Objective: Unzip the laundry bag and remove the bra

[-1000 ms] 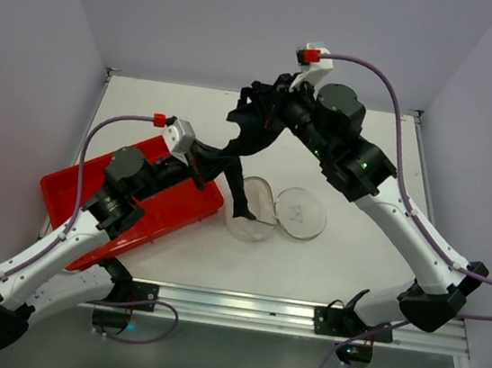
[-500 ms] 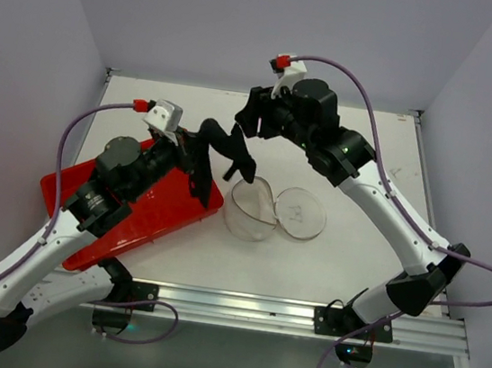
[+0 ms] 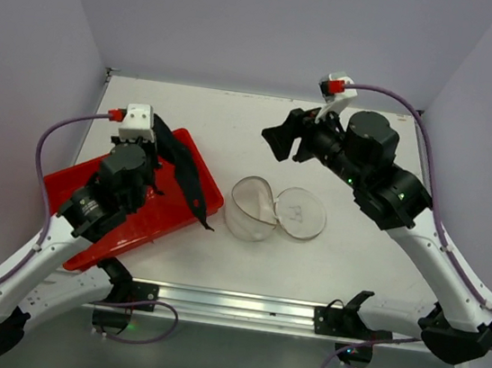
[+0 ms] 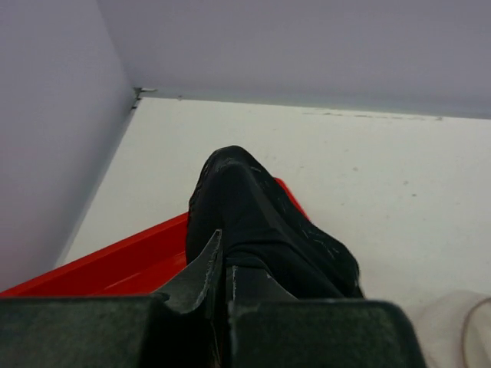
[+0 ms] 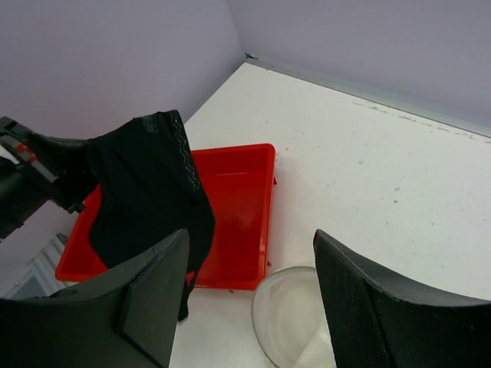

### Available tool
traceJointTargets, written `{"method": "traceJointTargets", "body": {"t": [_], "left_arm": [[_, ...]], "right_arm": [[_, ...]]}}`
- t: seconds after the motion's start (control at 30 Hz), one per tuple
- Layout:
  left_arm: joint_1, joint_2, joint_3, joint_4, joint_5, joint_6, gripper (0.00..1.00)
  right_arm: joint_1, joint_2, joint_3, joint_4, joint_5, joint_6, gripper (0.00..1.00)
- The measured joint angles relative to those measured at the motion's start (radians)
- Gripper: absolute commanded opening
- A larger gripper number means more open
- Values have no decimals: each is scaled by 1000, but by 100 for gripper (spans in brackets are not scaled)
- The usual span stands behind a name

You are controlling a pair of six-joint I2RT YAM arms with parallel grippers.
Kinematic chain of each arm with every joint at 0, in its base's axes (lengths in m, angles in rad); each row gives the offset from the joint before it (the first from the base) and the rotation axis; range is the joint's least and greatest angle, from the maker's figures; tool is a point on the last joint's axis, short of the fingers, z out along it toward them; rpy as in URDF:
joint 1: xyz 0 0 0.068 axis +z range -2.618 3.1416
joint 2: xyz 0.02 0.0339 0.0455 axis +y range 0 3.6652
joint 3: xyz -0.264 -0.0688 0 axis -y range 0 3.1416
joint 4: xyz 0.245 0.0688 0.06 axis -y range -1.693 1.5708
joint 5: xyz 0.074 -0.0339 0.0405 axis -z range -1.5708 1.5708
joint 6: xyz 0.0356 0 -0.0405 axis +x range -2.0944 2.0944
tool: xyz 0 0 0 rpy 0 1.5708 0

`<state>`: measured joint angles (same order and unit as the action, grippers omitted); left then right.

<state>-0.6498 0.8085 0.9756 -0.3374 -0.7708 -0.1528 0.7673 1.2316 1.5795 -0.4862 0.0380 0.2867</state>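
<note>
The black bra [image 3: 185,174] hangs from my left gripper [image 3: 160,136], which is shut on its upper end, above the right part of the red tray [image 3: 132,223]. In the left wrist view the fingertips [image 4: 205,257] pinch the bra [image 4: 257,222], which drapes forward over the tray [image 4: 115,264]. The white mesh laundry bag [image 3: 252,208] stands open on the table, its round flap lid [image 3: 300,212] lying flat to the right. My right gripper [image 3: 279,139] hovers open and empty behind the bag. Its wrist view shows its gripper [image 5: 252,238], the bra [image 5: 146,184] and the bag [image 5: 291,314].
The red tray [image 5: 238,199] lies at the table's left, angled, close to the left wall. Grey walls close the table on the left, back and right. A metal rail [image 3: 239,306] runs along the near edge.
My right gripper opened, let go of the bra and drew back to the right. My left gripper swung the bra left, from above the bag to above the tray.
</note>
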Motion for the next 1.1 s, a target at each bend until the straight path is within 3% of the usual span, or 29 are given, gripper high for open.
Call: {"method": "traceJointTargets", "body": {"t": [0.17,0.3,0.53,0.73,0.83,0.97,1.03,1.07,1.1], "left_arm": [[29,-8,-126,-5,-134,-16,0],[106,50,-175,-13,-205,-38,0],[242,5,-284,41,-293,-35,0],[257,137,-305,42,-359,-51,0],[257,204,-311,-24,-375,-131,0],[257,137,-346,-74,-383,-217,0],[257,71,-370,-63,-381,-219,6],[257,51,-377,-60,-381,-218,19],[257,45,-381,-55,-381,-216,24]], "right_arm": [[0,-85,-84,0,-6,0,68],[0,-133,-155,-1,-21,0,69],[0,-228,-267,-6,-58,-15,69],[0,-294,-324,9,-84,-22,69],[0,-318,-357,14,-90,-22,69],[0,-317,-359,15,-95,-26,70],[0,-320,-359,15,-101,-27,70],[0,-320,-359,15,-101,-27,70],[0,-323,-359,15,-102,-27,70]]}}
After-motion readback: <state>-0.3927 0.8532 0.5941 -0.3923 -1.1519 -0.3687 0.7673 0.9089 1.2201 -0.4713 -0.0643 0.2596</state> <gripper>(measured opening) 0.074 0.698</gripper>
